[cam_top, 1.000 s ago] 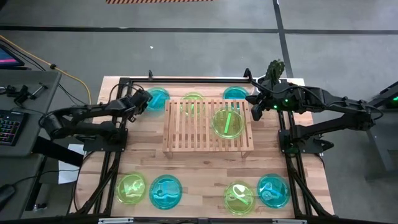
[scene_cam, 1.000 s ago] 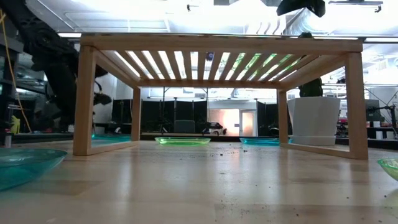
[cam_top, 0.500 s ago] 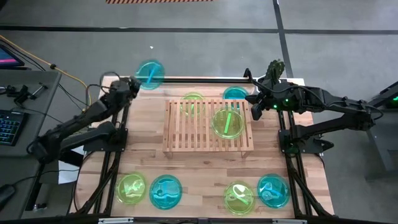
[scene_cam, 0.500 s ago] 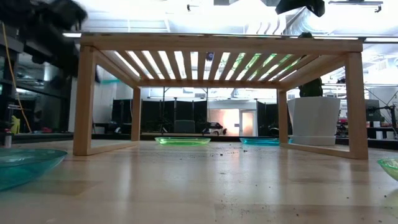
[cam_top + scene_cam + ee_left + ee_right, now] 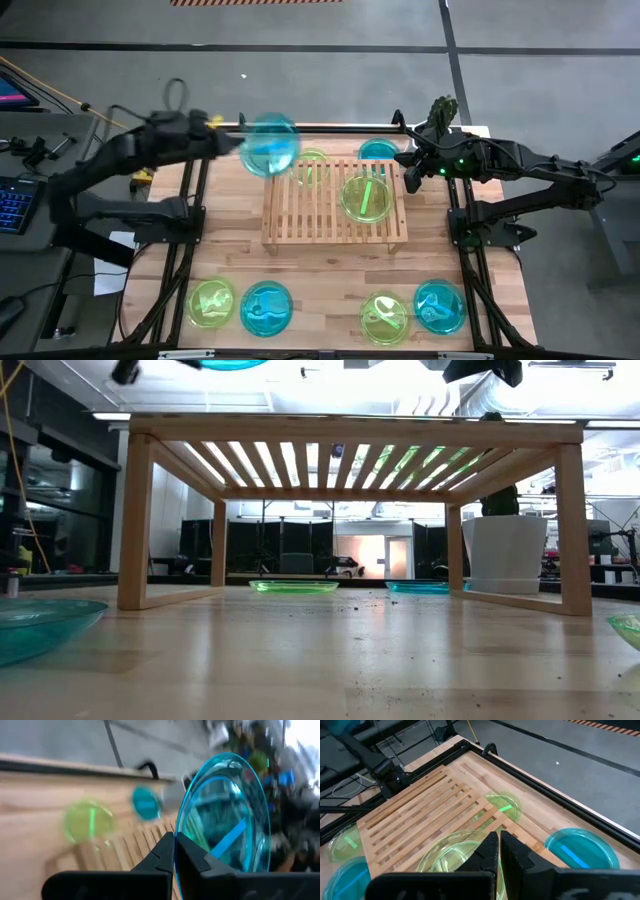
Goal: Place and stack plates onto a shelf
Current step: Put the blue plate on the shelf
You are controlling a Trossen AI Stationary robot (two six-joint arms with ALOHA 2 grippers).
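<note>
Task only begun, judging by the present layout. On the shelf [image 5: 335,203], centre of the high view: one green plate [image 5: 367,197] lying on the slats, toward the right half. Not yet on the shelf: a green plate [image 5: 311,163] and a blue plate [image 5: 378,150] on the table along the shelf's upper edge, the green one partly showing through the slats. Along the lower edge of the frame, four more waiting on the tabletop: green plate [image 5: 211,302], blue plate [image 5: 266,308], green plate [image 5: 385,317], blue plate [image 5: 439,305]. No stacking visible so far.

In hand now: a blue plate [image 5: 270,145], lifted in the air, upper left of centre in the high view, just above the shelf's upper left corner. Held at the rim by the left gripper [image 5: 174,851], fingers pinched tight on its edge; in the left wrist view the plate standing tilted, almost on edge, directly past the fingertips.

Right gripper [image 5: 499,849] closed on nothing, hovering at the right end of the shelf, beside the green plate lying there.
</note>
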